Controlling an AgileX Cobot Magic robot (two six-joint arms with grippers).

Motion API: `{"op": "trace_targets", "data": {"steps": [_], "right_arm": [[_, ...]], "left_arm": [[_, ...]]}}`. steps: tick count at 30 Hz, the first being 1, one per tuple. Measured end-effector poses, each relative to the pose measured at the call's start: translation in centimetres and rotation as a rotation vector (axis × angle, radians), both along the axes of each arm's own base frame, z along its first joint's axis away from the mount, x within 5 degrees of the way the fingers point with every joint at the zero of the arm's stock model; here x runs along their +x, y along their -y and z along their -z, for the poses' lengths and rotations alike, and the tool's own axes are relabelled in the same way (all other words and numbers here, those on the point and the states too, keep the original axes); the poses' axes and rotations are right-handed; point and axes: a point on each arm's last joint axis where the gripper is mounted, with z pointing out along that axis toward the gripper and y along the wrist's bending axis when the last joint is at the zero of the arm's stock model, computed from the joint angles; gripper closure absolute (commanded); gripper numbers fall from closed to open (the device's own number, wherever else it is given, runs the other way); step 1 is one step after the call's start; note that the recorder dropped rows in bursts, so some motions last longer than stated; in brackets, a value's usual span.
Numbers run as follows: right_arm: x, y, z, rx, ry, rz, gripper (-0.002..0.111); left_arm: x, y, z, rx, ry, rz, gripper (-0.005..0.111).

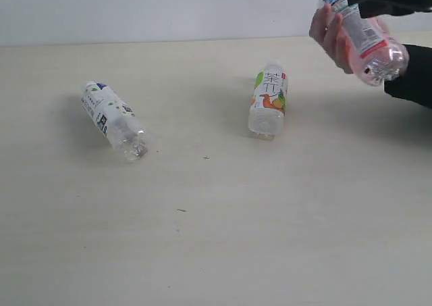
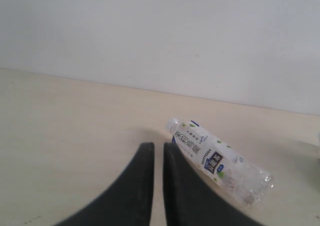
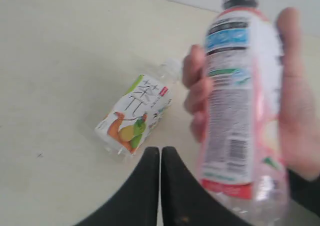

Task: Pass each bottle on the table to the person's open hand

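As the handover stands: the pink-red bottle is off the surface, tilted with its cap uppermost above the far right corner. The person's open hand is wrapped around it, fingers on one side of the label and thumb on the other.
Right tool: the right tool is clenched to a thin slit with nothing between the jaws. It is just beside the bottle's upper part and has no grip on it. A dark mass over the cap in the exterior view is probably part of this arm, though the frame edge cuts it off.
Left tool: the left tool is clenched as well and empty, well above the surface and facing the dark-print bottle.
Dark-print bottle: it lies on its side toward the left edge, cap pointing at the far edge, with nothing touching it.
Orange-fruit bottle: the orange-fruit bottle lies on its side nearer the far edge, right of the middle and well apart from the dark-print one.
Step in hand: by my reading, delivery of the pink-red bottle is at its end, since the hand carries it and the tool is off it.
Next move: the right arm needs to draw clear of the hand. One tool must then release its jaws and come down across the label of a lying bottle, squarely, as a round body may roll.
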Motion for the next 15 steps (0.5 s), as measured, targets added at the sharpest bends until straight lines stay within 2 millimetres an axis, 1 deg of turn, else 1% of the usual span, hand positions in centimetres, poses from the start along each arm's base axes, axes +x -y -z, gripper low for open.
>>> {"op": "trace_targets", "data": {"steps": [2, 4, 7, 9, 13, 14, 15], "right_arm": [[-2.1, 0.0, 0.4, 0.017, 0.020, -0.044, 0.107], [-3.9, 0.2, 0.9, 0.030, 0.046, -0.052, 0.107], [-6.7, 0.8, 1.9, 0.064, 0.109, -0.017, 0.107], [-8.4, 1.2, 2.1, 0.091, 0.170, 0.014, 0.107], [-10.9, 1.9, 1.6, 0.125, 0.285, 0.046, 0.107], [-12.1, 2.1, 0.7, 0.118, 0.351, 0.032, 0.107], [-12.7, 2.2, 0.2, 0.118, 0.384, 0.024, 0.107]], "left_arm": [[0.0, 0.0, 0.0, 0.000, 0.000, 0.000, 0.097], [0.0, 0.0, 0.0, 0.000, 0.000, 0.000, 0.097], [0.0, 0.0, 0.0, 0.000, 0.000, 0.000, 0.097], [0.0, 0.0, 0.0, 0.000, 0.000, 0.000, 0.097], [0.0, 0.0, 0.0, 0.000, 0.000, 0.000, 0.097], [0.0, 0.0, 0.0, 0.000, 0.000, 0.000, 0.097], [0.0, 0.0, 0.0, 0.000, 0.000, 0.000, 0.097]]}}
